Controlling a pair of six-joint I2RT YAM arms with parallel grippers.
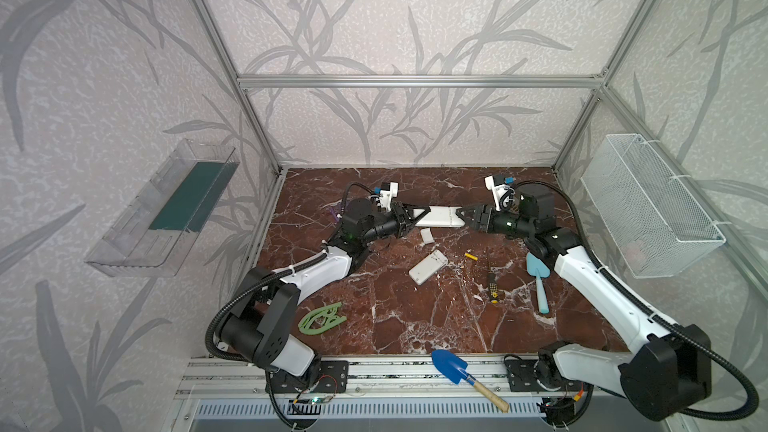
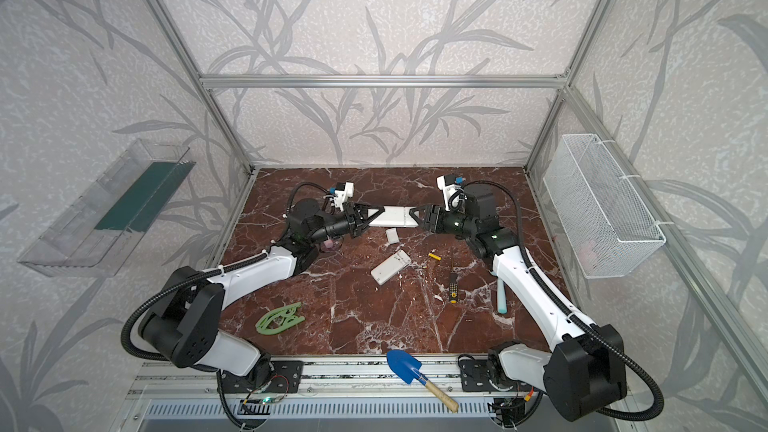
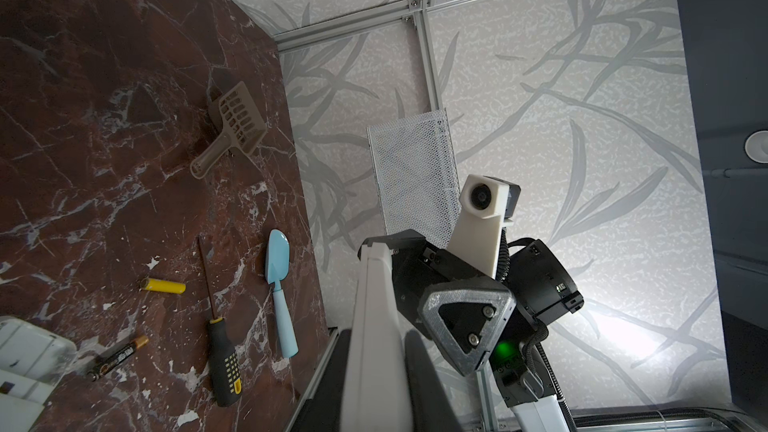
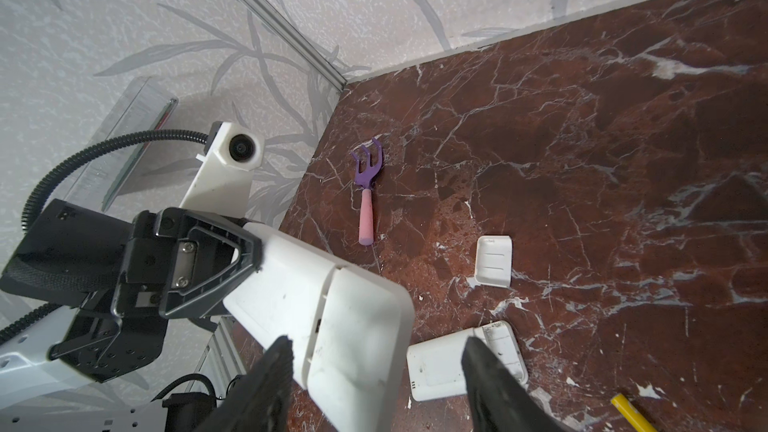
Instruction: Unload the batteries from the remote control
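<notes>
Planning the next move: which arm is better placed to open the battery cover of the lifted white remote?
Right. The left gripper is shut on the white remote at its other end, holding it up; the right gripper has its open fingers straddling the battery-cover end.

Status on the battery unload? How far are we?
Done: table remote lies open, its cover off, a yellow battery and a dark battery loose nearby. In hand: left gripper holds the second remote raised; right gripper straddles its free end, open. Left: that remote's cover looks still on, batteries not out.
</notes>
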